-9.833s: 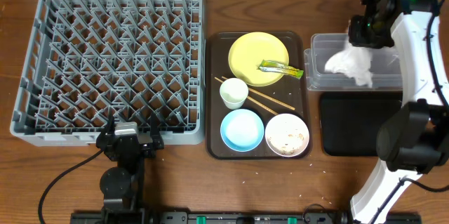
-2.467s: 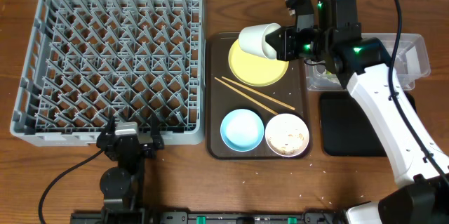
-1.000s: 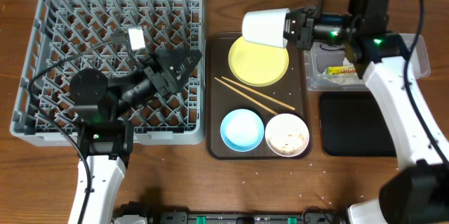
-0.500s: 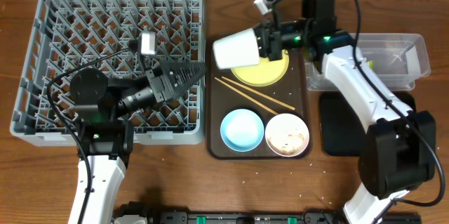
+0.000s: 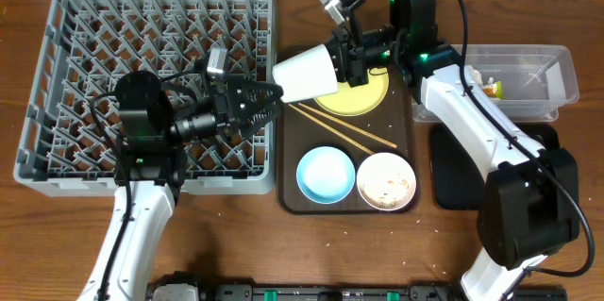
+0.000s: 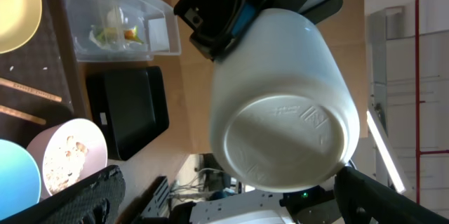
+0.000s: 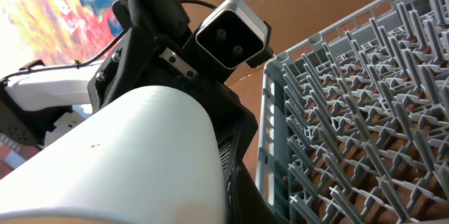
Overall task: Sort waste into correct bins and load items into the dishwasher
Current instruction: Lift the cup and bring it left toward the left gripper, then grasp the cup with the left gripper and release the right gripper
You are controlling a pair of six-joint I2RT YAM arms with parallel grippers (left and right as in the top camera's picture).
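You're mid-handover, it seems: the right end effector [image 5: 348,53] pinches the white cup [image 5: 304,73] before the spread left end effector [image 5: 266,100], which must next close on it.

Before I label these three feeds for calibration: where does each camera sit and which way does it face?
Overhead: above the table, looking straight down on dish rack, tray, left arm, right arm.
Left wrist: on the left arm, facing the white cup's base; own fingers at the lower corners.
Right wrist: on the right arm, looking along the cup toward the rack; own fingers not clearly visible.
Shared: both wrist views show the cup.
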